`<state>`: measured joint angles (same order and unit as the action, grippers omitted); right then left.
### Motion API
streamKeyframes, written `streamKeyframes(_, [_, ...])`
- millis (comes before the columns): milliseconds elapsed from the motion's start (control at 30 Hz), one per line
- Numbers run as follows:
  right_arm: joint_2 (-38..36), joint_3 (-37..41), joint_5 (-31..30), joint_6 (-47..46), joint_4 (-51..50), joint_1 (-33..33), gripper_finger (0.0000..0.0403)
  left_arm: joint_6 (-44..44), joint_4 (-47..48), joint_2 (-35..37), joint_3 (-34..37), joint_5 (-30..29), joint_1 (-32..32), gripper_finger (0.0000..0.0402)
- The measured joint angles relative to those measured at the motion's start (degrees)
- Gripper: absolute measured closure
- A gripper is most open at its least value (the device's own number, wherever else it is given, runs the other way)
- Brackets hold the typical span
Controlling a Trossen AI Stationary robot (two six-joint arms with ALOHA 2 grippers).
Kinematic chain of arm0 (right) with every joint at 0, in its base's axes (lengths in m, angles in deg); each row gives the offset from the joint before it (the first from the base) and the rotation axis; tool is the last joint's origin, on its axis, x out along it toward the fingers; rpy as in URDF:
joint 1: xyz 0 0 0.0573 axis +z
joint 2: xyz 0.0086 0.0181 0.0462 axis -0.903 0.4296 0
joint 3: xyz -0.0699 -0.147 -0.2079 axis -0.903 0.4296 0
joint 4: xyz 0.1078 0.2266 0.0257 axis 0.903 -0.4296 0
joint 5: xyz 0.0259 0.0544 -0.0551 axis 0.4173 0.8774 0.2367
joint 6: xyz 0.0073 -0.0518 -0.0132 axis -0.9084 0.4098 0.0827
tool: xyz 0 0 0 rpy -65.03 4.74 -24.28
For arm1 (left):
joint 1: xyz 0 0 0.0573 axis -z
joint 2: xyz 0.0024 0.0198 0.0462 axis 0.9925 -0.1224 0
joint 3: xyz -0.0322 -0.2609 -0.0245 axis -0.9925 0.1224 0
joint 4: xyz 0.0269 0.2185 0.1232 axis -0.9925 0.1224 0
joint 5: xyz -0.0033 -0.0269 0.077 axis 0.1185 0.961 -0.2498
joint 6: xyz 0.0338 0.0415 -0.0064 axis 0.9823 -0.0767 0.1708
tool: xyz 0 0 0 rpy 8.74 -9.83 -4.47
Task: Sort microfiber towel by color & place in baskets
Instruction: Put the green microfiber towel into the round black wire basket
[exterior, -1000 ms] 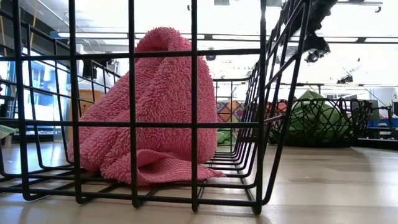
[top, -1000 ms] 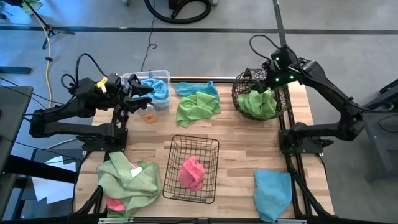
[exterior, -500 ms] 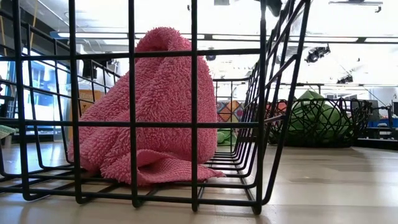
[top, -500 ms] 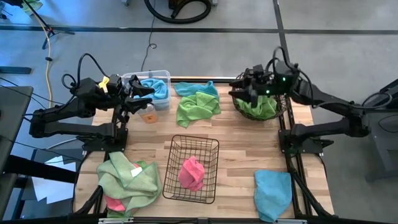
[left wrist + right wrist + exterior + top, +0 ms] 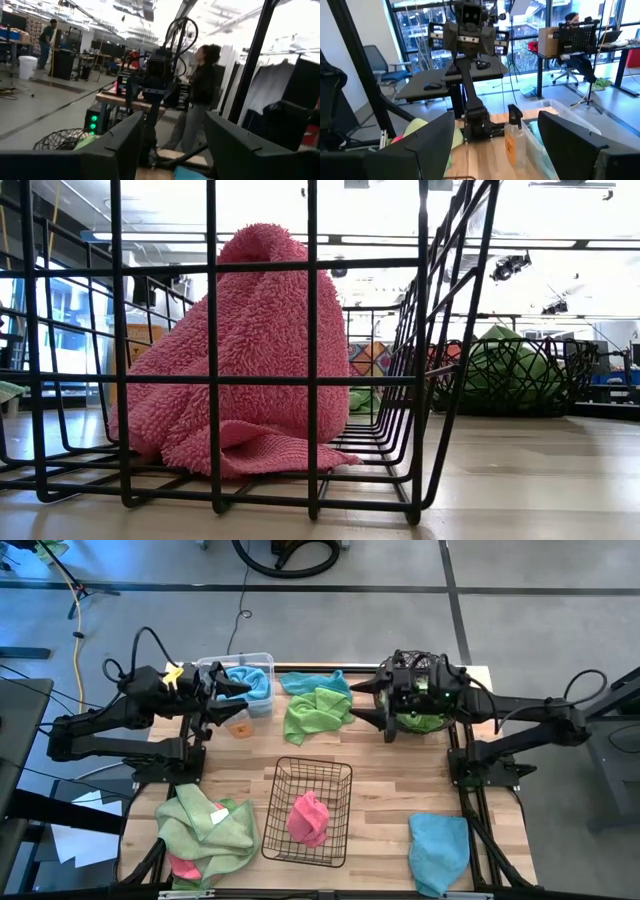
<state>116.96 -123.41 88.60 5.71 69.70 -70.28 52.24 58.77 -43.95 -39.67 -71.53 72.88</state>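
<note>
The right gripper [image 5: 372, 703] hangs with its 2 dark fingers spread apart and nothing between them, beside the round woven wire basket [image 5: 400, 665] and pointing toward the middle of the table. That basket holds a crumpled lime green towel [image 5: 428, 721], mostly hidden under the arm. The left gripper [image 5: 236, 692] also stands with its fingers apart and bare, at the edge of the clear plastic bin [image 5: 262, 660], which is rectangular with rounded corners and holds a light blue towel [image 5: 255, 680]. A small bottle with an orange label [image 5: 239, 726] stands just beside the bin; its writing cannot be read.

On the pale wooden plank table [image 5: 390, 780], a loose heap of 1 blue and 1 green cloth [image 5: 318, 705] lies between bin and round basket. The black rectangular wire basket [image 5: 288, 840], a square grid of thin rods, holds 1 pink towel [image 5: 308, 818]; the low view shows its looped, fluffy pile bunched into a peak. At the near left corner, green cloths cover a pink one [image 5: 205, 830], only a sliver of which shows. A flat blue towel [image 5: 439, 848] lies at the near right, partly over the table edge.

A person in dark clothes [image 5: 197, 100] stands in the room beyond.
</note>
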Motion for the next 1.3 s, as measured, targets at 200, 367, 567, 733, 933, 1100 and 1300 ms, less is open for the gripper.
streamKeyframes(200, [0.3,0.0,0.0,-2.4,0.2,0.5,0.0119,0.1,0.4,0.0,0.0,0.1,0.0,0.0206])
streamKeyframes(367, [0.3,0.0,0.0,-5.9,0.3,0.5,0.0119,-1.3,2.8,0.0,0.0,-4.7,0.0,0.0206])
streamKeyframes(567, [0.5,0.0,-0.5,-6.8,0.5,0.9,0.0119,-3.5,4.0,0.0,0.0,-6.0,0.5,0.0206])
streamKeyframes(733, [3.6,-0.3,-1.8,-6.9,2.7,1.8,0.0119,-3.4,4.0,0.0,0.0,-6.0,3.4,0.0206])
streamKeyframes(933, [14.1,-9.5,-5.6,-7.5,-8.4,0.7,0.0119,0.1,4.6,0.0,0.0,-6.4,6.2,0.0206])
streamKeyframes(1100, [25.9,-21.5,-9.4,-7.1,-28.2,-2.5,0.0119,0.5,4.6,0.0,0.0,-7.1,6.4,0.0206])
streamKeyframes(1300, [37.9,-27.0,-11.0,-14.1,-38.3,-6.5,0.0119,1.0,4.6,0.0,0.0,-7.8,6.4,0.0206])
